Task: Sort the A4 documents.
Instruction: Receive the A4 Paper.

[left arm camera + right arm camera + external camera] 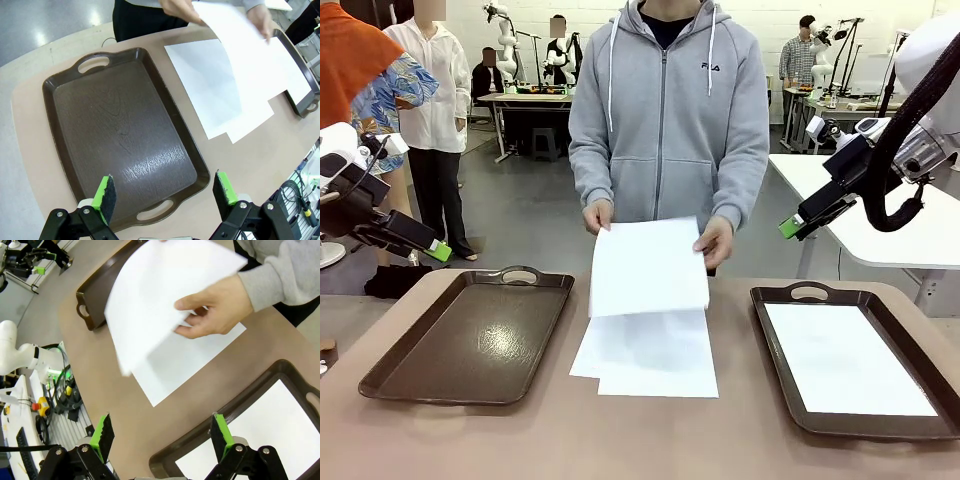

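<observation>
Sheet (648, 265) is lifted off pile (655, 365) by person; left gripper (165, 192) and right gripper (162, 432) are held empty, jaws wide; placement in a tray (470, 345) is likely due.

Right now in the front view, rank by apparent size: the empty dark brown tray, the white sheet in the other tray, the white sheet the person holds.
1. Empty dark brown tray.
2. White paper sheet in the other tray.
3. Held white sheet.
</observation>
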You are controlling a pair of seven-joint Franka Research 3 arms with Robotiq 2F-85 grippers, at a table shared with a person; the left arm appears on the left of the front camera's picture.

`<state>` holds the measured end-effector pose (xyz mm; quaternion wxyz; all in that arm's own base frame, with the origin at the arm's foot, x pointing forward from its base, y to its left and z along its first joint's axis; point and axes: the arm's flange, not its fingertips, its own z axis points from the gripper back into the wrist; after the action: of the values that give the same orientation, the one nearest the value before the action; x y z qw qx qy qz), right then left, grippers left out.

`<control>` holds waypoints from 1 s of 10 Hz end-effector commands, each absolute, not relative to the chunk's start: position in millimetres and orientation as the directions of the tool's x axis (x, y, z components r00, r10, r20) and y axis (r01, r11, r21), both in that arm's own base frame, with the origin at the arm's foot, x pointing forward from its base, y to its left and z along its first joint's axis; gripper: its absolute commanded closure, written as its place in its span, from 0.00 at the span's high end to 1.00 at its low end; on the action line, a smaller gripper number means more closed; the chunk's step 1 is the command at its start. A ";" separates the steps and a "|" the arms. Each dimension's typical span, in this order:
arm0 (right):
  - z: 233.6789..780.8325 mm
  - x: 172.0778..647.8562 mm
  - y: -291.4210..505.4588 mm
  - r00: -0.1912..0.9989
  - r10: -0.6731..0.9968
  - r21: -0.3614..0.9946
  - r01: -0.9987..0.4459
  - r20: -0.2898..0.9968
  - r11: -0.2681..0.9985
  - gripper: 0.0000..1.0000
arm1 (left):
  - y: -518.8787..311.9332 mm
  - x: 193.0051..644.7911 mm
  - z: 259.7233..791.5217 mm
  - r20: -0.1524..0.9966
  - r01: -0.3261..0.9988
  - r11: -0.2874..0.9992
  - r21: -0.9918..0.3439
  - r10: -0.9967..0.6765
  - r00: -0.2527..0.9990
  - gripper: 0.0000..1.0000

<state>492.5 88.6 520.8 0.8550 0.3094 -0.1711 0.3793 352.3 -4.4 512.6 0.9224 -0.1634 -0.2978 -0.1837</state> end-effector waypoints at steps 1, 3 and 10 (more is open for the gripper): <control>519.9 492.4 89.8 0.653 0.547 0.397 -0.755 0.524 0.522 1.00 | -3.2 352.5 511.3 0.609 0.437 0.877 -0.201 -0.238 0.756 1.00; 519.9 492.4 89.8 0.653 0.547 0.397 -0.755 0.524 0.522 1.00 | -3.2 352.5 511.3 0.609 0.437 0.877 -0.201 -0.238 0.756 1.00; 519.9 492.4 89.8 0.653 0.547 0.397 -0.755 0.524 0.522 1.00 | -3.2 352.5 511.3 0.609 0.437 0.877 -0.201 -0.238 0.756 1.00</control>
<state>492.5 88.6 520.8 0.8550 0.3094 -0.1711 0.3793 352.3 -4.4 512.6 0.9224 -0.1634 -0.2978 -0.1837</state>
